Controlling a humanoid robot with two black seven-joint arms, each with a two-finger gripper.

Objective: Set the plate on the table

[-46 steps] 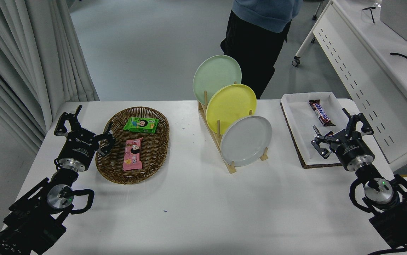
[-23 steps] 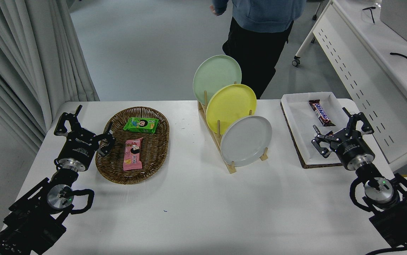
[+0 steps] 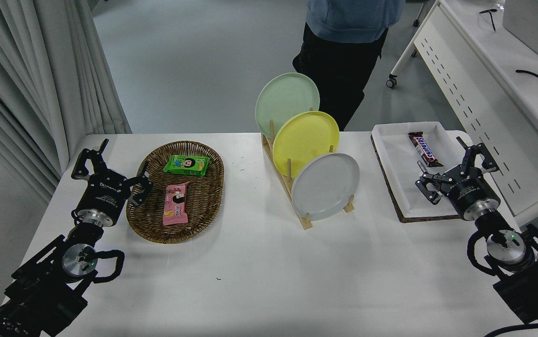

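Upright, the plate (image 3: 325, 186) stands on edge in the nearest slot of the rack (image 3: 297, 196), face turned toward the near right, leaning back a little against the pegs. Its rim bottom sits just above the rack's near end, close to the table (image 3: 269, 281). Yellow plate (image 3: 305, 140) stands right behind it, overlapping; green plate (image 3: 287, 103) behind that, at the far end. Rack runs from near right to far left, long axis slanting away from the camera.

Open room: wide bare table in front of the rack, all the way to the near edge, and a bare strip between rack and tray (image 3: 407, 178) on the right. Basket (image 3: 178, 192) with two snack packs lies to the left, well apart from the rack.

Right gripper (image 3: 456, 171) hangs over the tray's near right part, fingers spread, holding nothing, well apart from the plate. A candy bar (image 3: 422, 149) lies in the tray just beyond it. Tray's right side reaches close to the table's right edge.

Left gripper (image 3: 110, 168) parked at the lower left, beside the basket's left rim, fingers spread, holding nothing.

Person (image 3: 344, 47) stands beyond the far edge, behind the rack
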